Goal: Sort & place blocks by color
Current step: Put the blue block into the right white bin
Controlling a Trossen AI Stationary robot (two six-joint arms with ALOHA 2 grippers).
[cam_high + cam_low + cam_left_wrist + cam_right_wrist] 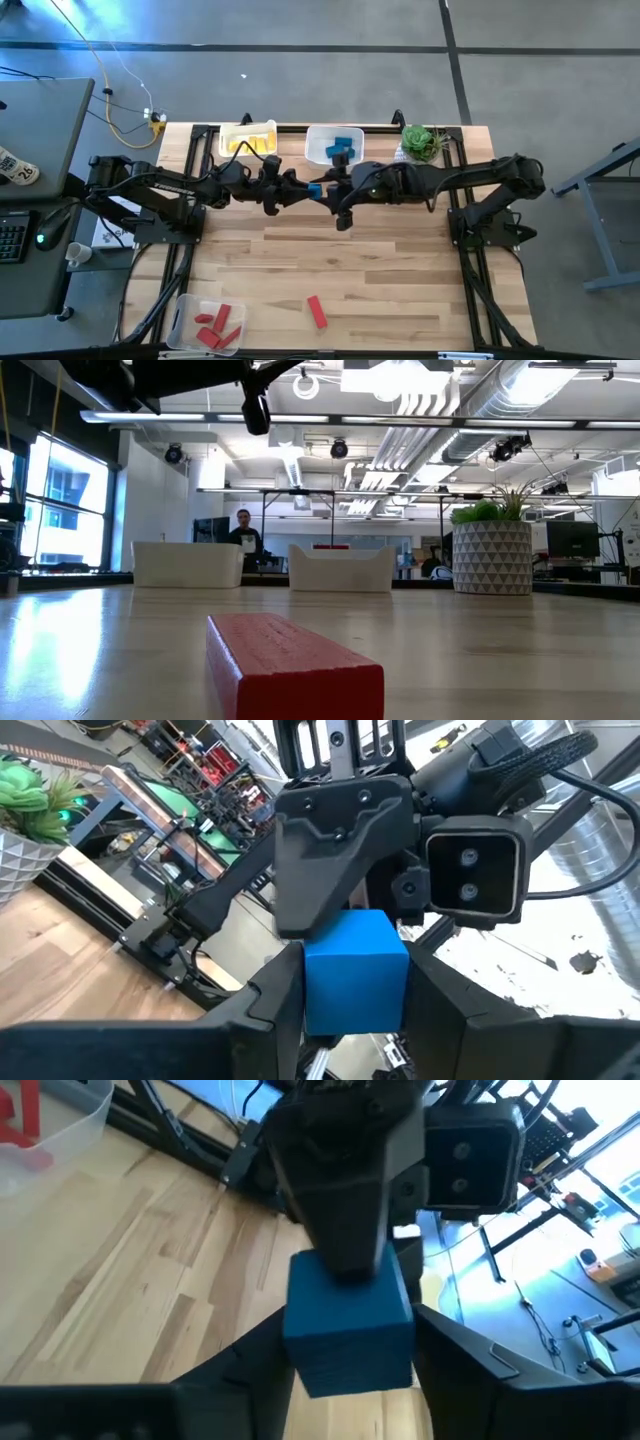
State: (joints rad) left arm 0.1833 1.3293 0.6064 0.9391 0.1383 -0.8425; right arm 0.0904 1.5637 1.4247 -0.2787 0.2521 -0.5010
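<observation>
Red block [290, 665] lies nearest the low camera, alone on the table's [400, 290] front part. Mid-air over the table's centre, left gripper [308, 189] and right gripper [322, 189] meet on one blue cube [352, 970], both sets of fingers partly open, the left pressing its sides, the right still closing around it.
</observation>
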